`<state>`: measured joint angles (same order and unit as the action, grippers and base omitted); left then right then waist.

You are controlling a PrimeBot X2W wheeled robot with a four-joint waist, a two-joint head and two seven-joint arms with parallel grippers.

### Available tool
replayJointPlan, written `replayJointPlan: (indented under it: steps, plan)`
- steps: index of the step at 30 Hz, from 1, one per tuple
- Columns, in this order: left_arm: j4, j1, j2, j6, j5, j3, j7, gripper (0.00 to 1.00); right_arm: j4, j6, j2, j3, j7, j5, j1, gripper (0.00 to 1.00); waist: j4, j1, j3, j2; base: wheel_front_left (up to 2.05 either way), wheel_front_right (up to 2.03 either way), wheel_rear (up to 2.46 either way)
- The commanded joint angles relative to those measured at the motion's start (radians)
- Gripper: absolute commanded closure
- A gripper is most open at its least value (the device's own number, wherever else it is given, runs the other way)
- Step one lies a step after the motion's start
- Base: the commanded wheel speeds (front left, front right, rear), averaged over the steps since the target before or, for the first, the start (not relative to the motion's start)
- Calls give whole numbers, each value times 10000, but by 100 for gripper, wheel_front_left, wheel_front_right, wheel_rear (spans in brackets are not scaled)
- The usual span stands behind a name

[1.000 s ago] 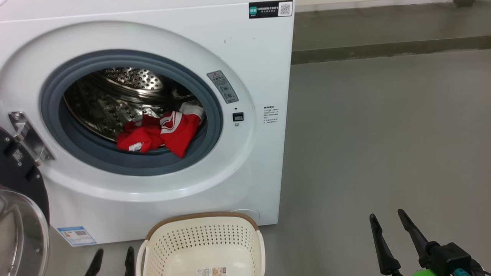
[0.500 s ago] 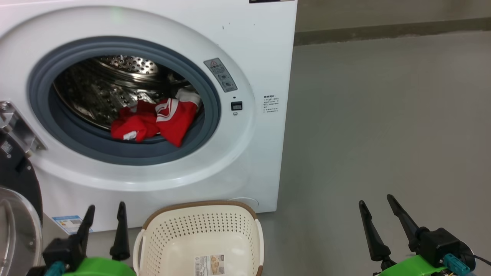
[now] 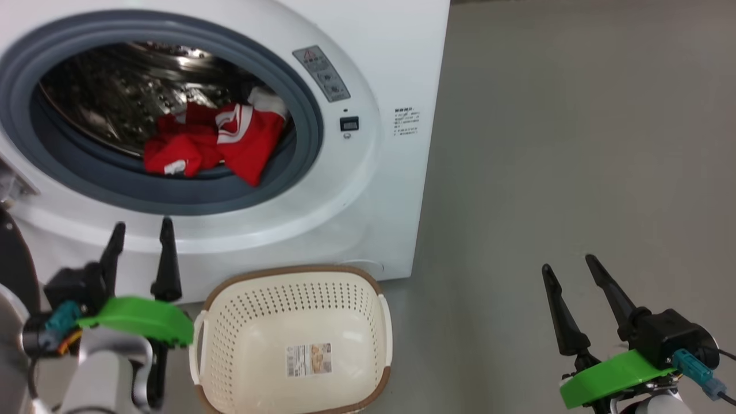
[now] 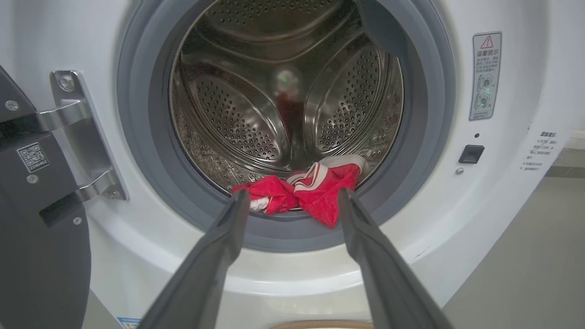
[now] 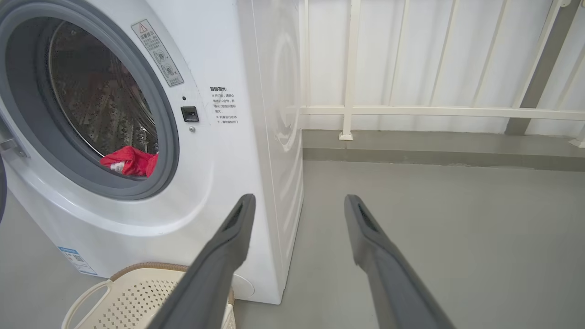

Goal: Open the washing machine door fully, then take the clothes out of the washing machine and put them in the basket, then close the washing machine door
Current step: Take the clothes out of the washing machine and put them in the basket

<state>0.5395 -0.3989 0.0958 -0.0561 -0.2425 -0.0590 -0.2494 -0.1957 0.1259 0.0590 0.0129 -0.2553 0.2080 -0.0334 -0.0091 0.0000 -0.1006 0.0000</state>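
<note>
Red clothes (image 3: 213, 144) lie at the front lip of the washing machine (image 3: 374, 201) drum (image 3: 103, 98), so my left gripper (image 3: 142, 223) aims there, wide and empty, basket (image 3: 299, 268) directly below for the drop, right gripper (image 3: 567, 263) wide, idle aside.

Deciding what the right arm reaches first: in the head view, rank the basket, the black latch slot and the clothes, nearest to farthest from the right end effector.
From the right end effector:
1. basket, on the floor to its left.
2. black latch slot, on the washer front.
3. clothes, inside the drum, farthest left.
</note>
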Motion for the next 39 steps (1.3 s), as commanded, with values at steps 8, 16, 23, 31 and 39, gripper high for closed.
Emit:
replayJointPlan:
  steps: [8, 16, 23, 31, 39]
  plan:
    - [508, -1950, 453, -208, 100, -178, -121, 0, 364, 48, 260, 335, -65, -155, -704, 0, 100, 0, -1143, 0, 0, 0, 0]
    - [1635, -3608, 530, -405, 65, -183, -122, 0, 405, 48, 388, 442, -65, -123, -1088, 0, 70, 0, -1929, 0, 0, 0, 0]
    - [2809, -5028, 685, -532, 14, -179, -123, 0, 489, 48, 421, 495, -65, -152, -1442, 0, -62, 0, -2651, 0, 0, 0, 0]
    - [4244, -6621, 1040, -587, 20, -135, -123, 0, 586, 48, 455, 535, -65, -209, -1853, 0, -301, 0, -3547, 0, 0, 0, 0]
    - [5953, -8011, 1349, -327, -8, -59, 252, 0, 700, 48, 447, 549, -65, -251, -2147, 0, -561, 0, -4274, 0, 0, 0, 0]
